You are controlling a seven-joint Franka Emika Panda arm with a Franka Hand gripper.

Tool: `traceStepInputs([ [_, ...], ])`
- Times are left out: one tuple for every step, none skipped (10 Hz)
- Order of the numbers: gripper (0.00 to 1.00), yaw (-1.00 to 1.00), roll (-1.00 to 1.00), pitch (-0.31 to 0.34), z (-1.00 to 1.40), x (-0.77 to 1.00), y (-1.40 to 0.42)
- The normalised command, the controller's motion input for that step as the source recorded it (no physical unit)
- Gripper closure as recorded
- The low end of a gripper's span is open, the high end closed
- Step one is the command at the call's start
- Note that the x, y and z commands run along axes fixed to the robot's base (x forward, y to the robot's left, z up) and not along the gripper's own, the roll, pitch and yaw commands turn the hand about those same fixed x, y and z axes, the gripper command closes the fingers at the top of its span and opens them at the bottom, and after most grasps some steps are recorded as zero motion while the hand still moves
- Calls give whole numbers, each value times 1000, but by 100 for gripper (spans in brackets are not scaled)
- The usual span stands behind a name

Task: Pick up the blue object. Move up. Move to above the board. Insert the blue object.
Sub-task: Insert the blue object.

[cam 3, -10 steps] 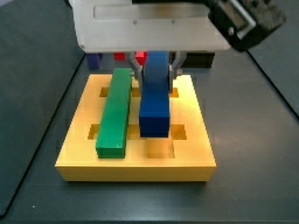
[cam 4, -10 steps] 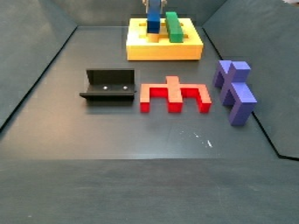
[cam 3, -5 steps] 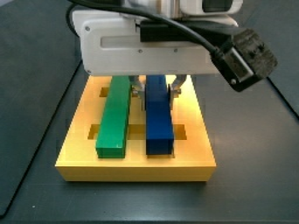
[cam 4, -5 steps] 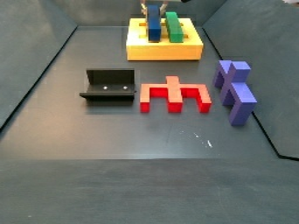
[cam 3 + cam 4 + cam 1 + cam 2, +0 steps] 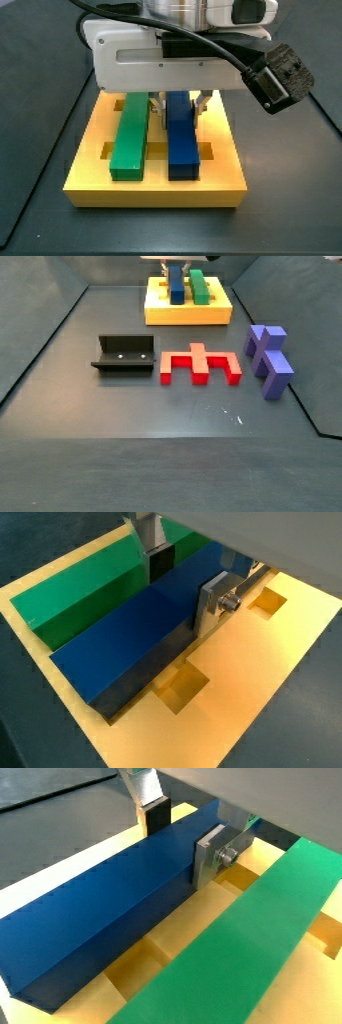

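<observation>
While the gripper [image 5: 181,833] is clamping the blue object [image 5: 114,918] beside the green bar [image 5: 254,933], low in the board [image 5: 154,190] at the tabletop's far edge, releasing it tilted risks jamming it.

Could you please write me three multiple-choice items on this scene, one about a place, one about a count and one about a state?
1. Where does the blue object lie?
A. on the board beside the green bar
B. on the floor by the fixture
C. on the red piece

2. How many purple-blue blocks stand off the board?
A. none
B. one
C. four

3. How is the claw?
A. far from the board
B. around the green bar
C. its fingers either side of the blue object

Key: 1 A, both side views show the two bars parallel on the board; 2 B, a side view shows one; 3 C, both wrist views show a finger on each side.
</observation>
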Motion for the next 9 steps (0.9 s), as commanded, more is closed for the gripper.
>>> traceStepInputs([
  [100,29,177,30,-100,177,-94],
  [100,0,169,30,-163,189,-31],
  [100,0,204,30,-237,91,0],
  [100,-17,183,39,-186,120,0],
  [100,-123,144,54,-129,120,0],
  [100,-240,114,46,-191,40,0],
  [100,-206,80,36,-157,20,0],
  [100,-106,36,14,-123,57,0],
  [100,-51,4,0,-157,3,0],
])
